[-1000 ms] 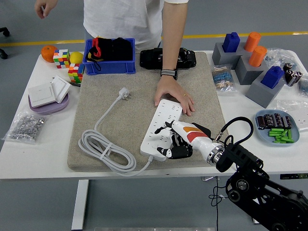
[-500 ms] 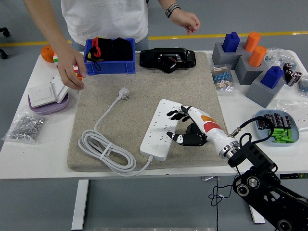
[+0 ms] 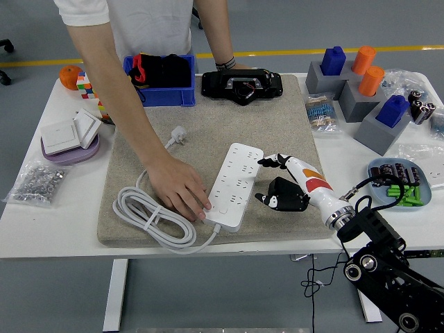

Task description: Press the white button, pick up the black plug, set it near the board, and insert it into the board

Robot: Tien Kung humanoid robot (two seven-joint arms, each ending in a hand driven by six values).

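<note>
right hand (image 3: 281, 187): just right of the power strip (image 3: 233, 186), fingers loosely apart, empty
person's hand (image 3: 179, 194): on strip's near left end
black plug: none visible
tip: press button straight down

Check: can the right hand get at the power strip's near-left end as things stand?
Probably not cleanly. The right hand sits just right of the white power strip, fingers relaxed, holding nothing, but a person's hand rests against the strip's near-left end, covering that spot.
</note>
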